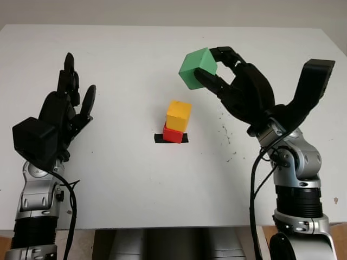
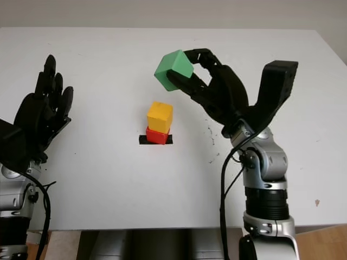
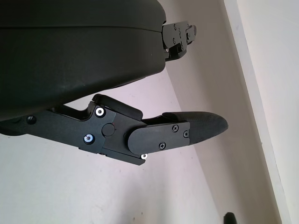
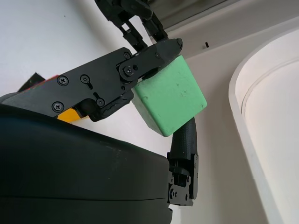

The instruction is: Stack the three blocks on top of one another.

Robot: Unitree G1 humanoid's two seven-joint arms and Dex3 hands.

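My right hand (image 1: 219, 70) is raised above the white tabletop (image 1: 124, 65), beyond and to the right of the stack, and it holds the green block (image 1: 198, 67) clear of the surface. My fingers (image 1: 214, 82) close on the block from opposite sides, one pressed under its near face, the others curled over its far top edge. The block is tilted, 1 corner pointing down toward the tabletop. In the right wrist view the green block (image 4: 169, 95) sits clamped between a finger (image 4: 103, 84) along one face and another finger (image 4: 184, 140) beneath it, with a sliver of yellow and red showing past the hand's shell.

The yellow block (image 1: 178, 115) sits on the red block (image 1: 172, 134), 2 of the 3 stacked near the middle of the tabletop. The yellow one is turned a little relative to the red one. The red block stands on a small black patch (image 1: 183, 138) on the tabletop. The green block is up and to the right of this stack, not touching it and not directly above it.

My left hand (image 1: 68, 111) is open on the left side, well apart from the stack, holding nothing, fingers pointing away from me. In the left wrist view a finger (image 3: 187, 130) reaches out over bare tabletop.
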